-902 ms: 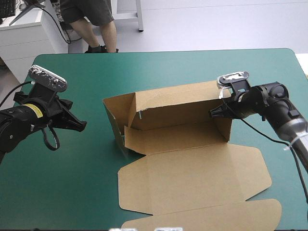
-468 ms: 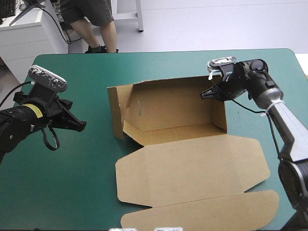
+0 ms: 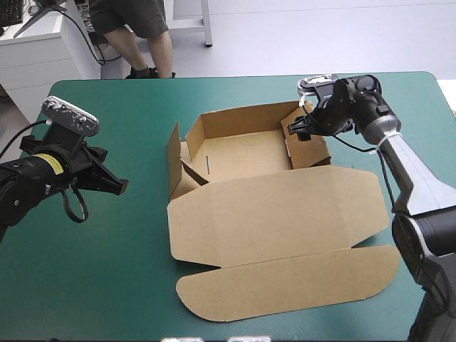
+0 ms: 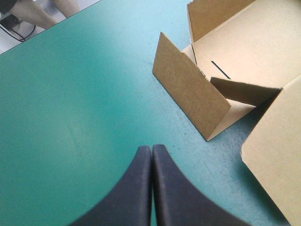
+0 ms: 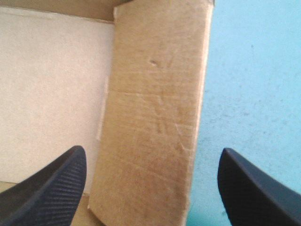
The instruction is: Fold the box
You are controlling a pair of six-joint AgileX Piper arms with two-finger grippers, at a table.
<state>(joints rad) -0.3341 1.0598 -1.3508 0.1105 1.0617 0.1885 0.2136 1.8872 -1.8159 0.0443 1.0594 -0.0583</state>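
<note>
The brown box (image 3: 246, 153) lies as an open tray at the table's middle back. Its lid (image 3: 278, 214) and tongue flap (image 3: 285, 281) lie flat toward the front. The left wall (image 4: 190, 92) leans outward, loose. My right gripper (image 3: 299, 130) hovers over the tray's right wall (image 5: 155, 117) and is open. That wall stands between the black fingers (image 5: 51, 186) without touching them. My left gripper (image 3: 120, 187) is shut and holds nothing. It hangs over the bare cover left of the box, its tip (image 4: 151, 149) pointing at the left wall.
The teal-green cover (image 3: 107, 271) stretches wide to the left and front left of the box. The tongue flap reaches close to the table's front edge. The right arm (image 3: 406, 171) runs along the table's right side.
Earlier my right gripper was shut on the box's right wall. It swung back and left, the tray settled flat, and the gripper opened and let go. The left arm stayed still.
</note>
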